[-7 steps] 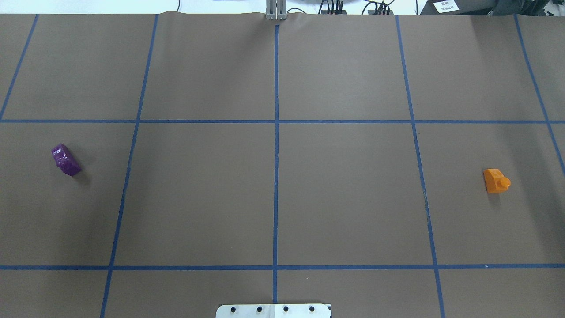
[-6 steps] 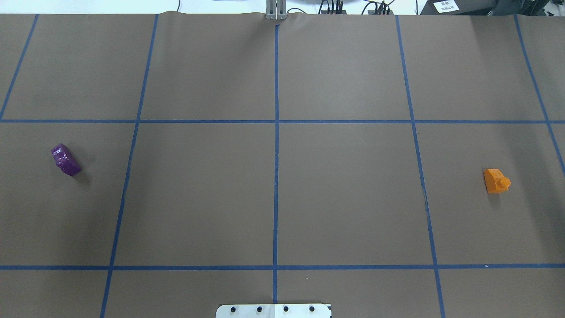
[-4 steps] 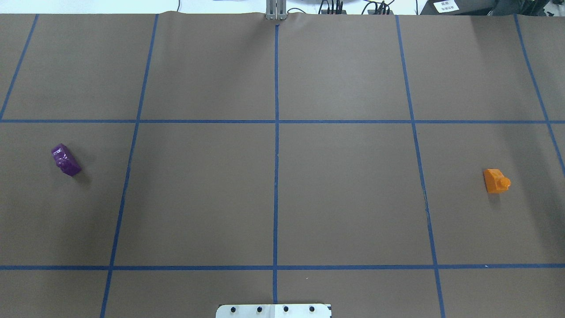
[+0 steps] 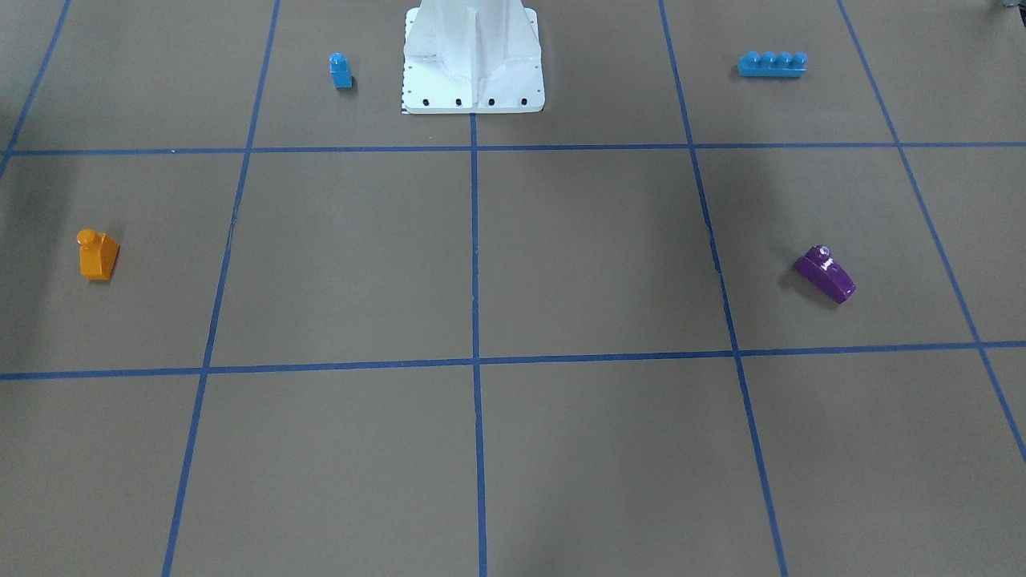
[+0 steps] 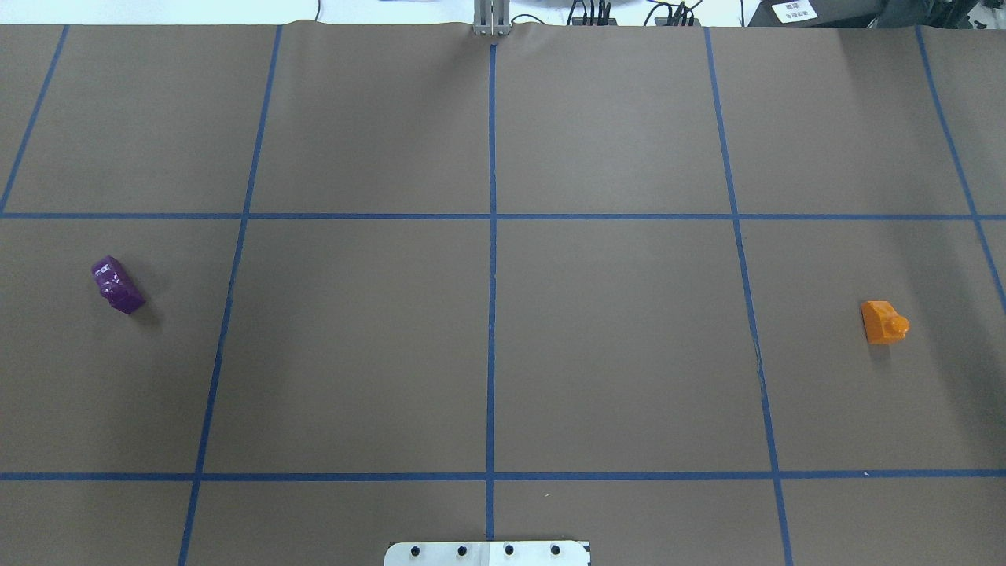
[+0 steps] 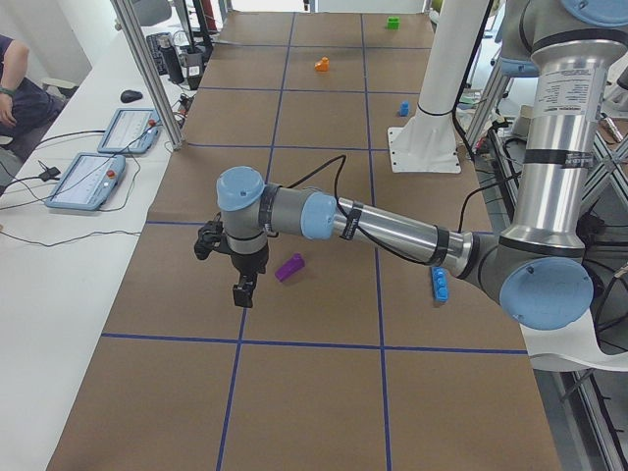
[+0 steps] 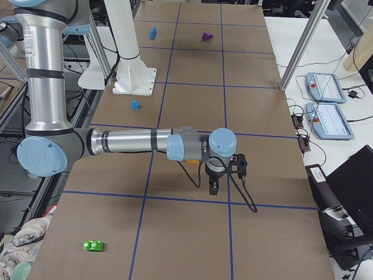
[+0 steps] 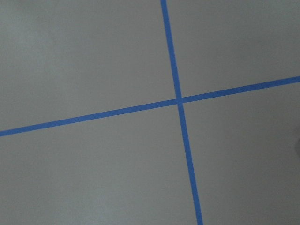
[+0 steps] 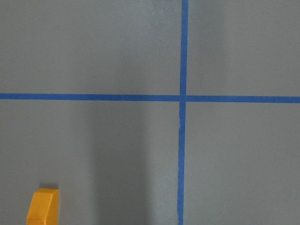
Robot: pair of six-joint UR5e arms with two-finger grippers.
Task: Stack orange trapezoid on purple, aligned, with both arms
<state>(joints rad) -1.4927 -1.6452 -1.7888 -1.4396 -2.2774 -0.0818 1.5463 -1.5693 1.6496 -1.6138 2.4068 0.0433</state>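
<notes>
**Two blocks lay apart, neither one gripped**

Two task pieces sat on the brown paper cover [image 5: 613, 346], on opposite sides of the white pedestal [image 4: 473, 56]. The orange trapezoid [image 5: 884, 322] lay far out on the pedestal's right-arm side and forward of it, stud pointing away from the pedestal's centre line. The purple [image 5: 117, 284] lay about as far out on the pedestal's left-arm side, turned at a slant to the blue tape lines [image 5: 492, 314]. Nothing touched either piece.

From the table's end, the left gripper [image 6: 240, 285] hung near the purple, on the side away from the pedestal and clear of it. The right gripper [image 7: 214, 185] hung high over the paper, well out from the pedestal on its right-arm side. In the right wrist view the orange trapezoid showed only at the lower left edge. Whether either gripper was spread or clenched could not be told from these side views.

A small blue single-stud block [image 4: 341, 70] stood just beside the pedestal on its right-arm side. A blue four-stud brick [image 4: 772, 64] lay farther from the pedestal on its left-arm side. A green block [image 7: 93, 245] lay far beyond the right gripper from the pedestal.
</notes>
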